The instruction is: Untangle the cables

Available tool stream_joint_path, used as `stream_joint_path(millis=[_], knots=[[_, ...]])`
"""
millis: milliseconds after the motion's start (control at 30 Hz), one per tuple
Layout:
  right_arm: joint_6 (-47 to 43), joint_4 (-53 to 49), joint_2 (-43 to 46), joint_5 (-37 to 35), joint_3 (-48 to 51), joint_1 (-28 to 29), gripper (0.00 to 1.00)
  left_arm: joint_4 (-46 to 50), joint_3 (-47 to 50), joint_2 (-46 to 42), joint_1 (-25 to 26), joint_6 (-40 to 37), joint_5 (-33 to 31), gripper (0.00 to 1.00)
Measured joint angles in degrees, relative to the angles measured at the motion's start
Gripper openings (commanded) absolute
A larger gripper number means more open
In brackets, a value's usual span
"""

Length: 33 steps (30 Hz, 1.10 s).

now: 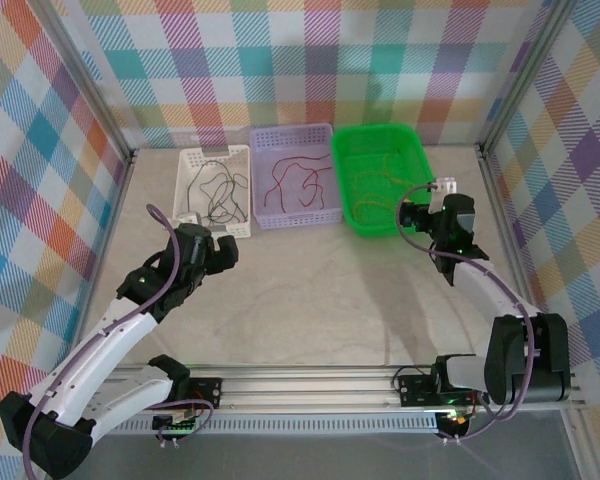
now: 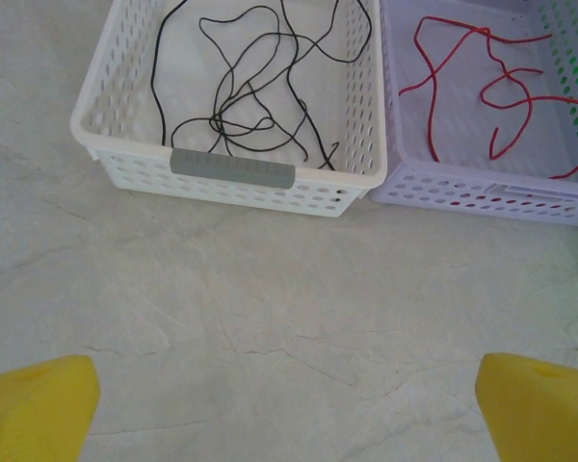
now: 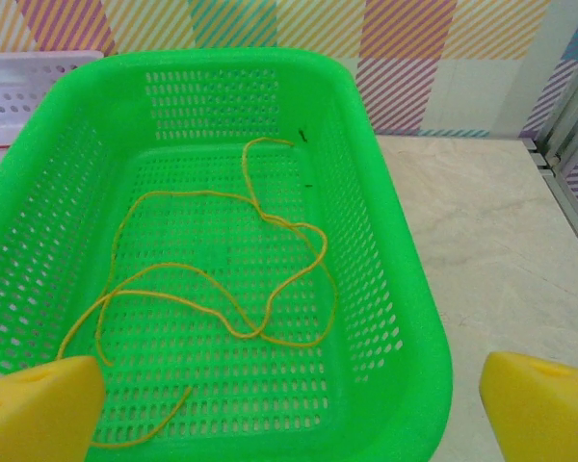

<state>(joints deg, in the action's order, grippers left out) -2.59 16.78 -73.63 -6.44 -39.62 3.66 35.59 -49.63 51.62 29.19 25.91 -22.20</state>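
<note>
Top external: three baskets [image 1: 298, 218] lined up on the table [image 1: 310, 290]. Left wrist: black cable [image 2: 217, 123] in white basket [image 2: 231, 188], red cable [image 2: 432, 115] in purple basket [image 2: 482, 192], left gripper [image 2: 289, 404] wide open, empty. Right wrist: yellow cable [image 3: 287, 224] in green basket [image 3: 419, 327], right gripper [image 3: 289, 404] wide open, empty too.

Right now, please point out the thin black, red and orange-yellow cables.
black cable [image 2: 219, 121], left wrist view, knotted middle
red cable [image 2: 431, 115], left wrist view, left strand
orange-yellow cable [image 3: 270, 219], right wrist view, crossing loops

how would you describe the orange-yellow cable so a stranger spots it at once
Three baskets sit in a row at the table's far edge; take the green basket on the right. The orange-yellow cable lies looped on its floor; the white basket holds black cables, the purple basket red cables.
</note>
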Motion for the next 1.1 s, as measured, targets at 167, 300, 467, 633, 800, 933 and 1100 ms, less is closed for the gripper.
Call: stream_joint_path(millis=[167,300,467,633,800,933,1100], knots=[[0.4,2.1,-4.1,1.3,2.1,-0.2,1.00,0.0,0.0,0.0,0.0,0.0,0.0,1.00],[0.6,2.5,-6.6,3.0,4.0,-0.3,1.00,0.0,0.0,0.0,0.0,0.0,-0.1,1.00],[0.6,3.6,-7.3,3.8,3.9,-0.3,1.00,0.0,0.0,0.0,0.0,0.2,0.0,1.00],[0.6,5.6,-8.4,4.6,4.0,-0.6,1.00,0.0,0.0,0.0,0.0,0.4,-0.1,1.00],[0.5,14.8,-9.9,5.0,7.6,-1.1,1.00,0.0,0.0,0.0,0.0,0.7,-0.1,1.00],[0.6,18.8,-11.5,5.7,8.2,-1.9,1.00,0.0,0.0,0.2,0.0,1.1,0.0,1.00],[1.2,21.4,-11.8,7.0,9.1,-2.9,1.00,0.1,0.0,0.2,0.0,1.5,-0.1,1.00]])
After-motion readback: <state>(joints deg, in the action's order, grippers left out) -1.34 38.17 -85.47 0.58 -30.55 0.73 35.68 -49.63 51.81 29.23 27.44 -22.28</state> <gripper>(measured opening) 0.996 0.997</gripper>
